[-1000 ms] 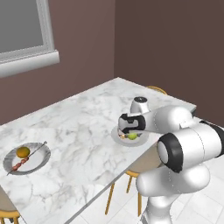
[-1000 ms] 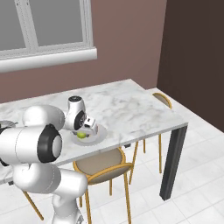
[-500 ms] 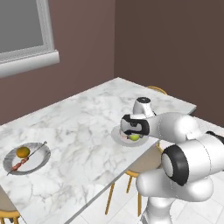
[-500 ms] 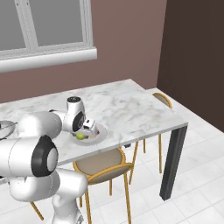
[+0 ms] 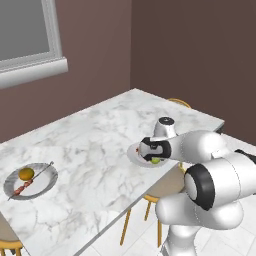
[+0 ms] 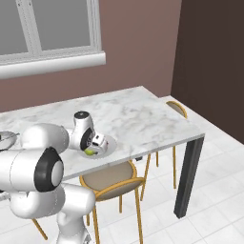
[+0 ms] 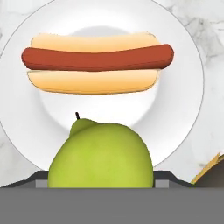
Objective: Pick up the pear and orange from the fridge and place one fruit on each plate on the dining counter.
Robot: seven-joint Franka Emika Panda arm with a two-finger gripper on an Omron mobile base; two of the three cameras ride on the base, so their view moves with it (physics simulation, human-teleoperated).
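The gripper (image 5: 155,156) pinches the pear (image 7: 100,155) on its side directly over the near plate (image 7: 183,118), hot dog (image 7: 97,57) just beyond, so release is straight down w/o sideways shift.

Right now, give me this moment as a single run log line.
stage: placing pear | end effector: over hot dog plate | pear: at end effector, above plate | orange: on skewer plate | surface: dining counter

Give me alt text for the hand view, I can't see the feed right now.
A green pear fills the lower middle of the view, close to the camera, over a round pale plate on the marble counter. A hot dog in a bun lies across the plate beyond the pear.
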